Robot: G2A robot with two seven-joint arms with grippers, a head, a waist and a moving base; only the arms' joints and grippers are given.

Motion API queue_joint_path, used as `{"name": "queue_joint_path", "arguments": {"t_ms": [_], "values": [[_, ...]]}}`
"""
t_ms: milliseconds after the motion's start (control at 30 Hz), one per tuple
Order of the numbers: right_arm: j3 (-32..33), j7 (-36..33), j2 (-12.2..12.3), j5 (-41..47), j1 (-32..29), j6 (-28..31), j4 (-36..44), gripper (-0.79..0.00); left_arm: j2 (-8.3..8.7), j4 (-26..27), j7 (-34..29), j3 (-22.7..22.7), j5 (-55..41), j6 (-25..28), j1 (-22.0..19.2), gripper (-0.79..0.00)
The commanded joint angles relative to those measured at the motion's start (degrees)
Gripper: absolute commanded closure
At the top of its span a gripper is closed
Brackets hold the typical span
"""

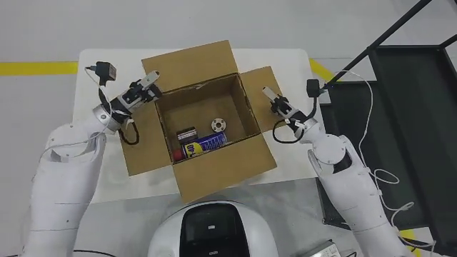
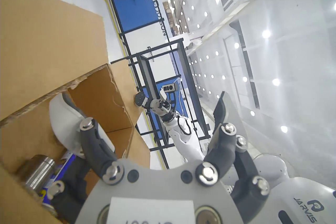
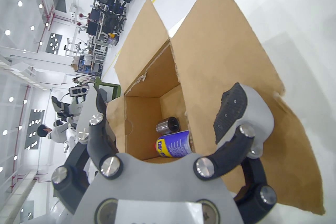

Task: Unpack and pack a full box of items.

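An open cardboard box (image 1: 203,78) stands mid-table with its four flaps spread out. On its floor lie a blue and yellow spray can (image 1: 208,143), a short metal cylinder (image 1: 218,125) and a light round disc with holes. My left gripper (image 1: 148,84) is at the box's left rim, open and holding nothing. Its wrist view has the gripper (image 2: 143,114) above the box corner, with the metal cylinder (image 2: 36,170) below. My right gripper (image 1: 273,98) hangs open over the right flap. From its wrist, the gripper (image 3: 165,107) frames the cylinder (image 3: 169,125) and the can (image 3: 174,147).
The white table (image 1: 293,68) has bare strips around the box. A small black device on a cable (image 1: 103,70) sits near the left arm. A black metal rack (image 1: 407,114) stands just right of the table.
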State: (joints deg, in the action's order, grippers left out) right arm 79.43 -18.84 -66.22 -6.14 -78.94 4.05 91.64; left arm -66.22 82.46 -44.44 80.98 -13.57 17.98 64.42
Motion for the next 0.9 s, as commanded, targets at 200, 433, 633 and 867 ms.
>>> {"name": "queue_joint_path", "arguments": {"t_ms": [200,433,633,867], "values": [[-1.5,-2.76,-0.09,-2.44,1.33,-1.8,-4.0,-0.785,1.16,0.12,3.46,7.13,0.05,-0.76,3.75,-0.785],[-2.88,-10.12,0.06,-1.59,0.09,-3.19,-2.03,-0.785,1.65,-2.79,6.4,10.15,0.35,-1.37,4.59,-0.785],[-2.35,-13.52,0.26,1.2,-2.36,-4.19,1.2,-0.785,2.02,-5.92,8.69,12.16,1.2,-0.75,4.44,-0.785],[-2.52,-15.87,0.28,4.85,-3.97,-4.36,3.39,-0.785,2.35,-7.17,9.89,13.74,1.2,-0.27,5.13,-0.785]]}}
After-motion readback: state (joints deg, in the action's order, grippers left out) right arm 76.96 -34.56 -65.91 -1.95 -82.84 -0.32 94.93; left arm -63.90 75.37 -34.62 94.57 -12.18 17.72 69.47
